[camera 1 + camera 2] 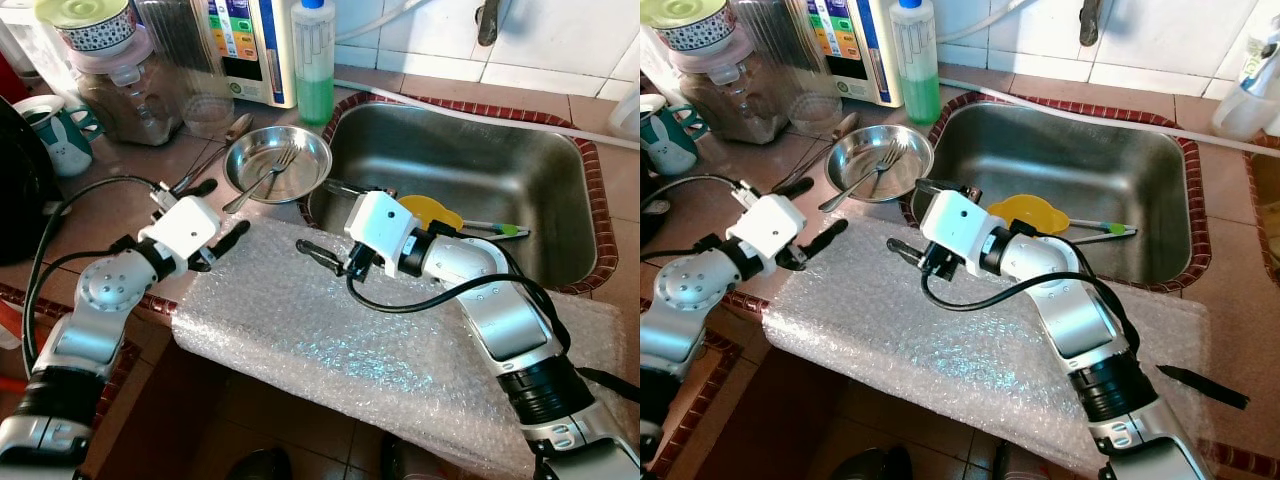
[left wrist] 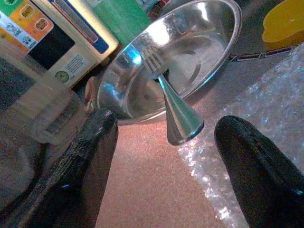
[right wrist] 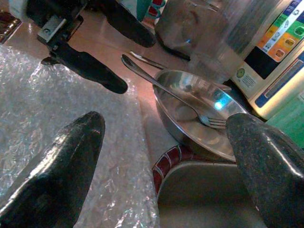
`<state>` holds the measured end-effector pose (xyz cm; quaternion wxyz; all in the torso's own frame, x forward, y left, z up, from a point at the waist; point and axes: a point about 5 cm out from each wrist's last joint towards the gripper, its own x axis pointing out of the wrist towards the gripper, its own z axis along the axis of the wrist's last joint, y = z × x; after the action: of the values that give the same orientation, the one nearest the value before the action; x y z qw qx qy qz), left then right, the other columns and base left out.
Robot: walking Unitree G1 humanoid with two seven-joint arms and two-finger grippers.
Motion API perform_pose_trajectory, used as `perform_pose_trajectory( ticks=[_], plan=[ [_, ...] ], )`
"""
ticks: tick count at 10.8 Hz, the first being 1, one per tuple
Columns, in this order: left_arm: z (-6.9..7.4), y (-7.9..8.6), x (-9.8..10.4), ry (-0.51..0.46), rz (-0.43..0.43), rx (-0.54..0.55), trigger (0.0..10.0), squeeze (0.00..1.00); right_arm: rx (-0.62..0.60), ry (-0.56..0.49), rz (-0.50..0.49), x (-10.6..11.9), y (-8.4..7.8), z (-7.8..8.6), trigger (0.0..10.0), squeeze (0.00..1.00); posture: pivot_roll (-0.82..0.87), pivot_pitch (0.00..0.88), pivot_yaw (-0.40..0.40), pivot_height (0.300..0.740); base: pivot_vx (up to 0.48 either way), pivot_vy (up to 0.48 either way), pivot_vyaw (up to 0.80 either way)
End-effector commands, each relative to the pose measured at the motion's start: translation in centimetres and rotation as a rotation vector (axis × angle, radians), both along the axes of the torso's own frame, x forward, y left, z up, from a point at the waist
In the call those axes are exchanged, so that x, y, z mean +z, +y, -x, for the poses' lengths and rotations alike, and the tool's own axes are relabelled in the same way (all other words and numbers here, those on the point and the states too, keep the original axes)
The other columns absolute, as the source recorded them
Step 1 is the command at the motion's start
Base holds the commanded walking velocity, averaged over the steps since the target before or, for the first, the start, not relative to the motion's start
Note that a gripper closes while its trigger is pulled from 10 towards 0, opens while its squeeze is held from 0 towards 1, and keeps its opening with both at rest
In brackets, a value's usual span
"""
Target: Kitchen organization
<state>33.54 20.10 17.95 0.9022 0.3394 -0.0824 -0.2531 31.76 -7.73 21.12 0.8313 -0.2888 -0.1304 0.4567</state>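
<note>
Reddish worktop runs beside a steel sink under a white tiled wall, with a sheet of bubble wrap spread over the worktop's front edge. At the back stand a large lidded jar, a white appliance with coloured buttons and a bottle of green liquid; a mug sits at the far left. Inside the sink lie a yellow plastic piece and what may be a brush with a green tip, too small to tell for sure. Between jar and sink rests a shallow steel bowl with a fork leaning in it, handle over the rim. Left claw hovers open just beside that handle; right claw hangs open over the bubble wrap near the sink corner, empty.
</note>
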Motion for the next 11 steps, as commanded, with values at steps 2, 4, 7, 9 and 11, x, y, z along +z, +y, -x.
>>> perform_pose_trajectory(
  ticks=[2,4,7,9,11],
  plan=[
    [-0.19,-0.05,-0.53,0.011,-0.019,-0.004,1.8,0.00,0.027,-0.014,0.002,0.21,0.49,0.51,10.0,0.00,-0.09,0.208,0.074,0.740,0.000,0.000,0.00],
    [-0.25,-0.01,-0.64,0.013,-0.011,-0.005,0.0,0.00,0.025,-0.012,0.003,0.14,0.44,0.56,10.0,0.00,-0.09,0.208,0.077,0.740,0.000,0.000,0.00],
    [-0.23,0.11,-0.90,0.013,-0.001,-0.006,0.0,0.00,0.024,-0.009,0.004,0.03,0.38,0.61,10.0,0.00,-0.09,0.207,0.080,0.740,0.000,0.000,0.00],
    [-0.20,0.28,-0.96,0.013,-0.001,-0.003,0.0,0.00,0.023,-0.009,0.005,0.04,0.35,0.59,10.0,0.00,-0.09,0.204,0.081,0.740,0.000,0.000,0.00],
    [-0.20,0.35,-0.96,0.010,0.002,-0.002,0.0,0.00,0.025,-0.011,0.006,0.08,0.35,0.57,10.0,0.00,-0.08,0.204,0.076,0.740,0.000,0.000,0.00]
  ],
)
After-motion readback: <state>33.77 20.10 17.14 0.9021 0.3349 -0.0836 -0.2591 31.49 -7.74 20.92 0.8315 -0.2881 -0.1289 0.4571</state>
